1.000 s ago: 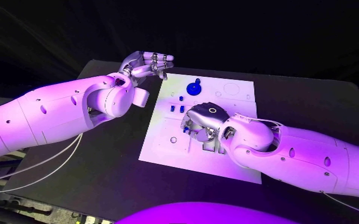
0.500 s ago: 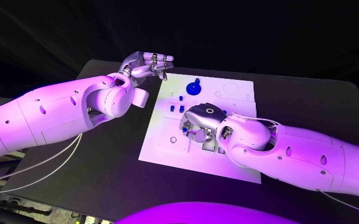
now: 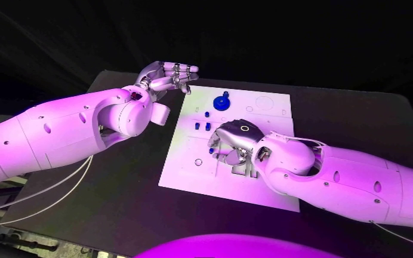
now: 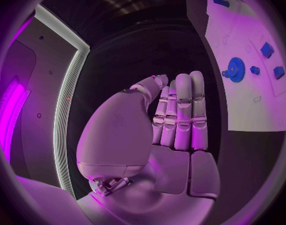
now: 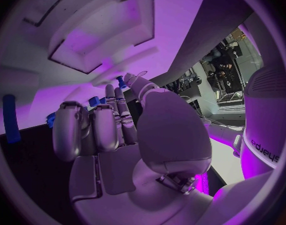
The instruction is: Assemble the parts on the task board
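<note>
Nearest, the right hand (image 3: 234, 143) is curled low over the task board (image 3: 271, 192); whether a part is pinched cannot be told. A seated part could be knocked. Beyond, the blue gear (image 3: 222, 103) stands on the board's far half. Past its far-left corner, the left hand (image 3: 169, 74) is held empty, fingers pressed together.

The right robot hand (image 3: 232, 144) has shifted slightly over the task board (image 3: 262, 106), seemingly back toward its earlier spot.

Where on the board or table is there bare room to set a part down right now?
Bare table lies near-left of the board, below the left arm. The board's near-left corner, by its small hole, is free too. It is crowded mid-board, where the right hand hangs beside the small blue parts, and near the gear.
</note>
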{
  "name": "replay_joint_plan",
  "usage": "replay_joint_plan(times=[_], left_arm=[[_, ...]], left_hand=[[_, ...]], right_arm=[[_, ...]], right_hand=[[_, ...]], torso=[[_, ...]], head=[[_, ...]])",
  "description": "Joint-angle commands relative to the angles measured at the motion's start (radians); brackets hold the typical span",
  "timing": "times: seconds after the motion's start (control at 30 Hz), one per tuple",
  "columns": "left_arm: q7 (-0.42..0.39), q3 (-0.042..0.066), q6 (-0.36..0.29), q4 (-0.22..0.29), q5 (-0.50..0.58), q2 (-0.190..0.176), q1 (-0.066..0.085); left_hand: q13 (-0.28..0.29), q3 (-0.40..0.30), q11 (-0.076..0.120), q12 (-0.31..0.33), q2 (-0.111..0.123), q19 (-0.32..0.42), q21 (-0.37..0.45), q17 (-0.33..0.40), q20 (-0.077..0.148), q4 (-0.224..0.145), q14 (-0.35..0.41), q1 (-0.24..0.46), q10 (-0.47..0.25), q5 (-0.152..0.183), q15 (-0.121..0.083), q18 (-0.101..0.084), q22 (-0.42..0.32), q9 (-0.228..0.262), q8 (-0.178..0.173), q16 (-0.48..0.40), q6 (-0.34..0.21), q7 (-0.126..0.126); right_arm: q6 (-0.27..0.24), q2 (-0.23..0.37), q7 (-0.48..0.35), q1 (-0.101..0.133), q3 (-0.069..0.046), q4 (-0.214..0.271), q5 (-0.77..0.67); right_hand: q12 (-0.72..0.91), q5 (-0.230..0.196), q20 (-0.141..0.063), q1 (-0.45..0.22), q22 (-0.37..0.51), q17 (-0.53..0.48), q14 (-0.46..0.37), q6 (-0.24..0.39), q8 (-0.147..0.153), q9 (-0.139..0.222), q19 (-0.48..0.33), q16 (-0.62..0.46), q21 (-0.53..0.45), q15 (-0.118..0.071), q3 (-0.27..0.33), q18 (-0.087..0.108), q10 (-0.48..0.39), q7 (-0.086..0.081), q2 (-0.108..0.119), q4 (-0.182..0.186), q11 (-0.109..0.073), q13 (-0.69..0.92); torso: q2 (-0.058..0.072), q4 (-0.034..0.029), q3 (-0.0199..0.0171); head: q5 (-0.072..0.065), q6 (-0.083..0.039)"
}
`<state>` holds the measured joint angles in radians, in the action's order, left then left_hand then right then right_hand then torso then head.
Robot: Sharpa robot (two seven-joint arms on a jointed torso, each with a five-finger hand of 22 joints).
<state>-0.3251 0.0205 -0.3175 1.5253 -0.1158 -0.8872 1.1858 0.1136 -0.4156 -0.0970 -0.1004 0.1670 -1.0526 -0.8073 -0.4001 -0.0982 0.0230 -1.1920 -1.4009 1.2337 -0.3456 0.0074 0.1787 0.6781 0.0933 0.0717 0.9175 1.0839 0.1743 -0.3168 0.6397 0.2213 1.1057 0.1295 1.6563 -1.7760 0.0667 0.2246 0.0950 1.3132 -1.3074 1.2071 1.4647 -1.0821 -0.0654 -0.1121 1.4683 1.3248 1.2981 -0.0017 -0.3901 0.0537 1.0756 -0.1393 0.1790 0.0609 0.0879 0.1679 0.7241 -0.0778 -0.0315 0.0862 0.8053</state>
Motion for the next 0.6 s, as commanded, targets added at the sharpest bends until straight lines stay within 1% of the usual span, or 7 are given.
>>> replay_joint_plan(times=[0.03,0.13,0.2,0.3,0.4,0.5,0.6], left_arm=[[0.002,0.0,0.024,-0.001,0.004,0.001,0.001],[0.003,-0.001,0.025,-0.001,0.004,0.001,0.001],[0.004,-0.001,0.027,-0.001,0.004,0.0,0.001],[0.004,-0.002,0.03,-0.001,0.004,0.0,0.001],[0.002,-0.002,0.036,0.001,0.004,-0.001,0.001],[0.0,-0.002,0.039,0.003,0.004,-0.001,0.001],[-0.001,-0.003,0.039,0.004,0.004,-0.001,0.001]], left_hand=[[-0.001,-0.001,0.001,0.005,-0.008,-0.003,0.005,0.001,-0.002,-0.007,0.002,0.0,-0.008,-0.001,0.006,0.005,-0.001,-0.002,-0.004,-0.004,-0.006,0.0],[-0.001,-0.001,0.001,0.005,-0.008,-0.002,0.006,0.001,-0.003,-0.007,0.002,0.0,-0.009,-0.001,0.006,0.005,-0.001,-0.002,-0.004,-0.004,-0.007,0.0],[-0.001,-0.001,0.001,0.005,-0.008,-0.002,0.006,0.001,-0.003,-0.007,0.002,0.0,-0.009,-0.001,0.006,0.005,-0.001,-0.002,-0.004,-0.004,-0.007,0.0],[-0.001,-0.001,0.001,0.005,-0.008,-0.002,0.006,0.001,-0.003,-0.007,0.002,0.0,-0.009,-0.001,0.006,0.005,-0.001,-0.002,-0.004,-0.004,-0.007,0.0],[-0.001,-0.001,0.0,0.005,-0.008,-0.002,0.006,0.002,-0.003,-0.007,0.003,0.001,-0.009,0.0,0.006,0.005,-0.002,-0.002,-0.004,-0.005,-0.007,0.0],[-0.001,-0.001,0.0,0.005,-0.008,-0.002,0.006,0.002,-0.003,-0.007,0.003,0.001,-0.009,0.0,0.007,0.005,-0.002,-0.002,-0.003,-0.005,-0.008,0.001],[-0.001,-0.001,0.0,0.005,-0.008,-0.002,0.006,0.002,-0.003,-0.008,0.003,0.001,-0.009,0.0,0.007,0.005,-0.002,-0.002,-0.003,-0.005,-0.008,0.001]], right_arm=[[-0.073,0.022,0.008,0.001,-0.003,0.028,-0.011],[-0.092,0.054,0.008,0.006,-0.008,0.059,-0.002],[-0.098,0.085,0.009,0.015,-0.012,0.083,0.01],[-0.087,0.136,0.013,0.034,-0.018,0.112,0.046],[-0.04,0.201,0.012,0.071,-0.022,0.128,0.11],[0.013,0.249,0.007,0.103,-0.024,0.123,0.14],[0.05,0.28,0.003,0.121,-0.024,0.113,0.139]], right_hand=[[0.011,-0.007,0.008,-0.007,-0.084,-0.009,0.031,0.015,0.003,0.002,-0.004,-0.008,-0.011,0.006,0.019,0.009,-0.012,0.005,0.012,0.001,0.002,-0.001],[0.021,-0.013,0.008,-0.009,-0.083,-0.012,0.031,0.03,0.003,0.006,-0.004,-0.01,-0.015,0.006,0.044,0.009,-0.018,0.022,0.014,0.007,0.003,0.0],[0.024,-0.014,0.008,-0.008,-0.083,-0.012,0.031,0.029,0.001,0.006,-0.004,-0.01,-0.015,0.005,0.049,0.009,-0.017,0.023,0.012,0.009,0.002,0.001],[0.034,-0.011,0.007,0.0,-0.086,-0.009,0.033,0.025,-0.001,0.005,-0.001,-0.007,-0.011,0.003,0.051,0.008,-0.011,0.026,0.004,0.009,0.0,0.003],[0.042,-0.009,0.006,0.007,-0.091,-0.005,0.036,0.027,0.0,0.006,0.003,-0.003,-0.003,0.002,0.053,0.006,-0.007,0.023,0.001,0.007,-0.002,0.004],[0.043,-0.008,0.005,0.005,-0.085,-0.007,0.037,0.039,0.002,0.009,0.002,-0.003,-0.013,0.003,0.072,0.008,-0.02,0.025,0.009,0.01,0.0,0.002],[0.046,-0.001,0.006,0.006,-0.078,-0.011,0.037,0.048,0.001,0.011,-0.001,-0.005,-0.026,0.004,0.102,0.01,-0.034,0.028,0.013,0.015,0.002,-0.001]], torso=[[-0.001,0.0008,-0.0004],[0.0,0.0007,-0.0005],[0.001,0.0001,0.0002],[0.0,0.0006,0.001],[0.0,0.0019,0.0019],[-0.001,0.0028,0.0024],[-0.001,0.004,0.0028]], head=[[-0.004,-0.004],[-0.008,-0.008],[-0.014,-0.011],[-0.022,-0.016],[-0.042,-0.026],[-0.055,-0.031],[-0.064,-0.035]])
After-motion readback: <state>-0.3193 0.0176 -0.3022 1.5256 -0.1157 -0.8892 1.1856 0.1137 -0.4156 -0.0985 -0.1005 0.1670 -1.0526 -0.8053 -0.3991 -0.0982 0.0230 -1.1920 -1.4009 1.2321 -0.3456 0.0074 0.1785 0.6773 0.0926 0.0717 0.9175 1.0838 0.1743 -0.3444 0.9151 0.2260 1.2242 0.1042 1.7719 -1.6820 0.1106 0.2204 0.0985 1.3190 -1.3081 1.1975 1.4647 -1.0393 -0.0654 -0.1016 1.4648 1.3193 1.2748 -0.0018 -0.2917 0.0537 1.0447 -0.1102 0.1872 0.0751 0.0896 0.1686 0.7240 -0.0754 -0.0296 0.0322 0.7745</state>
